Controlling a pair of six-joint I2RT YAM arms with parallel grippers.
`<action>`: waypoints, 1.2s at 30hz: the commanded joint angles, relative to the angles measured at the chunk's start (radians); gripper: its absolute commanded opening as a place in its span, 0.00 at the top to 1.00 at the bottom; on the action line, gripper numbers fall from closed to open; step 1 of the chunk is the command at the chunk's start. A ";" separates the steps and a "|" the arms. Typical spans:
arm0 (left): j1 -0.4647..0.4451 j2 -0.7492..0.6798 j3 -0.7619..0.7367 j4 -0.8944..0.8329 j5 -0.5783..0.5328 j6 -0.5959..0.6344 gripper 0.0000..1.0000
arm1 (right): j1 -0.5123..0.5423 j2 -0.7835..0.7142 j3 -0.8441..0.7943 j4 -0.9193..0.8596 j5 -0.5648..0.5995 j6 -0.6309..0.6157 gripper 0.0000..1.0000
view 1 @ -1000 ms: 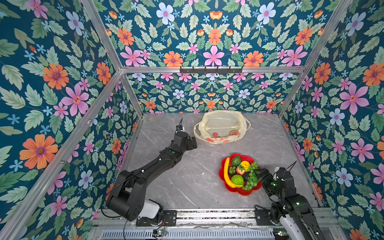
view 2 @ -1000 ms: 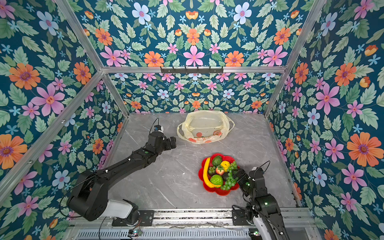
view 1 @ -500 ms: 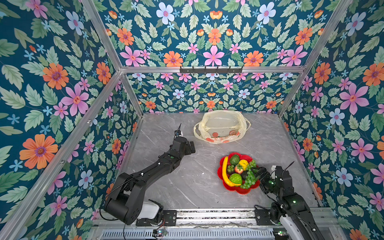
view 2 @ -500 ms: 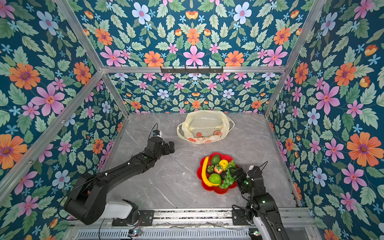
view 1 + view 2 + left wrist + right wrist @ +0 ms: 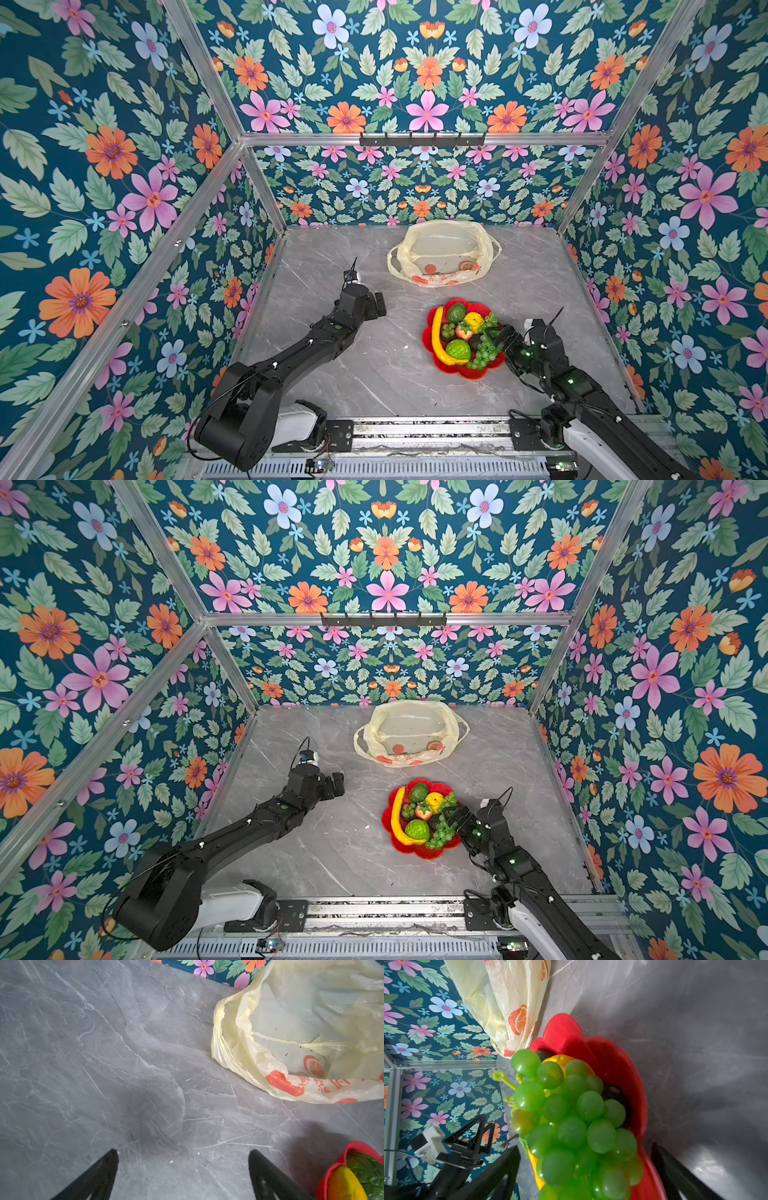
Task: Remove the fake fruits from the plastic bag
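While the left claw [image 5: 376, 305] hangs low over bare table [image 5: 104, 1064], its fingers spread wide on nothing, the bag [image 5: 440, 257] sits ahead of it and off to its right, well apart from the tips. Look into that bag from the left wrist: limp, crinkly cream film, mouth slumped open, orange prints and red lettering on the near wall, and no fruit showing inside. Empty, by my reading, so the job looks far from finished.

Moving across: the fruits [image 5: 461, 332] are heaped on a red plate [image 5: 473, 372], short of the bag and directly in front of the right claw [image 5: 498, 332]. Glossy plastic, the lot: a banana [image 5: 436, 336] curled along the side far from that claw, grapes [image 5: 482, 353] piled nearest it.

And the right claw is gaping too, holding nothing, its tips right at the grape bunch; touching or not, I cannot tell. That's the danger. A careless pull-away could snag the grapes, and the heap is loose and slick, so one tug may roll fruit over the rim or skid the light plate. The left claw, swinging right, could catch the flimsy bag.
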 commanded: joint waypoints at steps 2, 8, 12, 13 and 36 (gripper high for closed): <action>0.001 -0.024 -0.020 0.005 -0.029 -0.001 0.00 | 0.027 0.099 0.040 0.166 0.035 -0.013 0.01; 0.001 -0.054 -0.037 -0.013 -0.051 0.007 0.00 | 0.077 0.269 0.100 0.278 0.053 -0.024 0.01; 0.001 -0.073 -0.046 -0.022 -0.066 0.014 0.00 | 0.107 0.383 0.136 0.344 0.057 -0.023 0.01; 0.001 -0.079 -0.047 -0.026 -0.071 0.015 0.00 | 0.109 0.411 0.143 0.364 0.052 -0.022 0.01; 0.001 -0.121 -0.064 -0.052 -0.120 0.029 0.00 | 0.151 0.688 0.287 0.481 0.020 -0.039 0.01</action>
